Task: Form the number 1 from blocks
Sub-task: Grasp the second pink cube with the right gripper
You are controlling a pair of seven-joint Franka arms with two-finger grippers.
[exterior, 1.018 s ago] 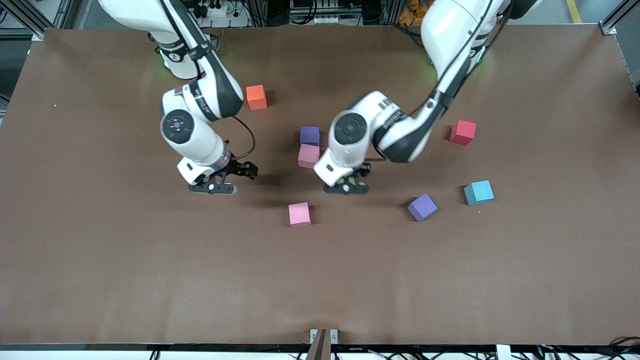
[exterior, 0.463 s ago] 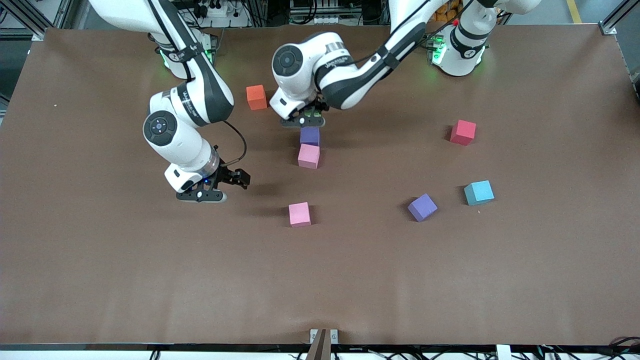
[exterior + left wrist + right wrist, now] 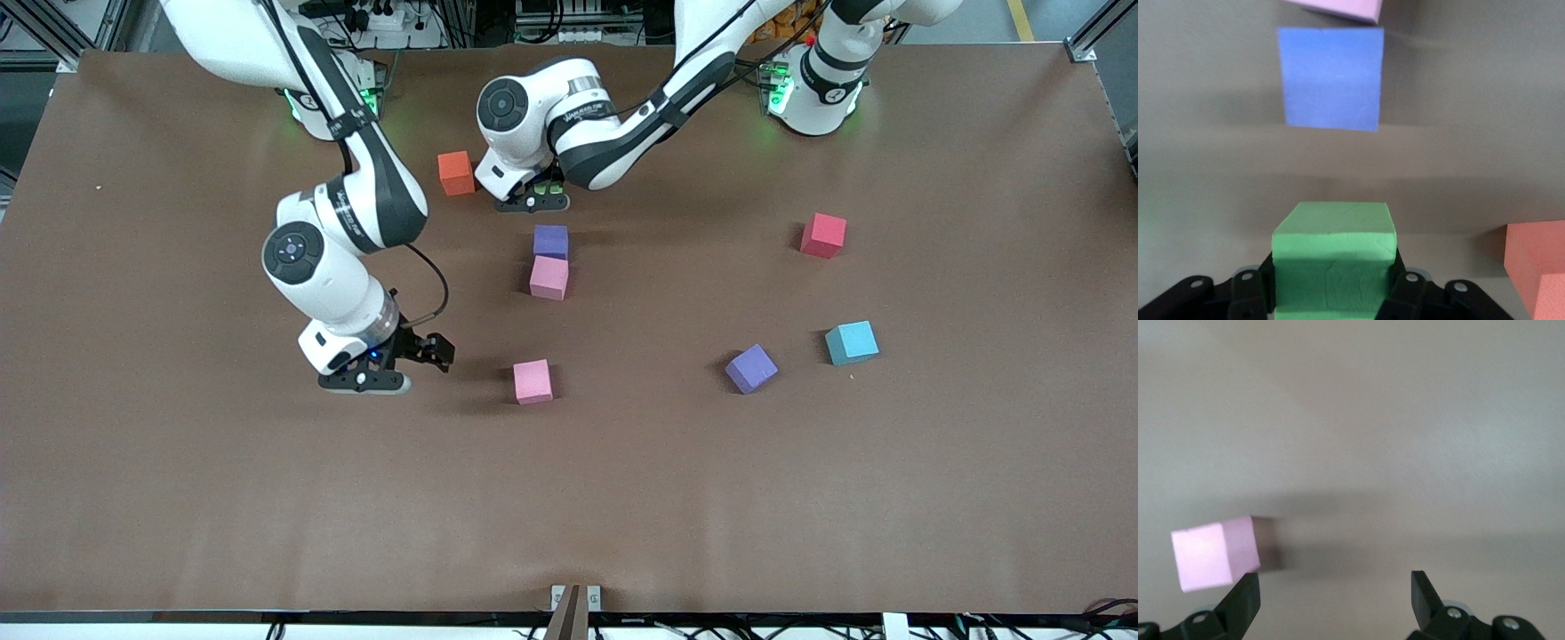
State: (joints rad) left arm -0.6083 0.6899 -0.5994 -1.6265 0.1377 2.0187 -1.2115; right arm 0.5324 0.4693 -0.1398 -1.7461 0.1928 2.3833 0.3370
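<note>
My left gripper [image 3: 533, 199] is shut on the green block [image 3: 1333, 267], low over the table beside the orange cube [image 3: 456, 172]. Just nearer the front camera lies a purple block [image 3: 551, 241] [image 3: 1331, 78], with a pink block [image 3: 548, 277] touching its near side. A second pink block [image 3: 532, 381] [image 3: 1215, 552] lies nearer still. My right gripper [image 3: 366, 382] [image 3: 1335, 587] stands open and empty, well above the table beside that pink block, toward the right arm's end. The second purple block [image 3: 751, 368] lies turned, toward the left arm's end.
A red cube [image 3: 823, 235] and a light-blue cube [image 3: 852, 342] lie toward the left arm's end of the brown table [image 3: 800, 498]. The orange cube [image 3: 1538, 267] sits close to the green block in the left wrist view.
The left arm carried the green block from beside the pink block to a spot past the purple block, by the orange cube. The right gripper came nearer the camera, level with the lone pink block.
</note>
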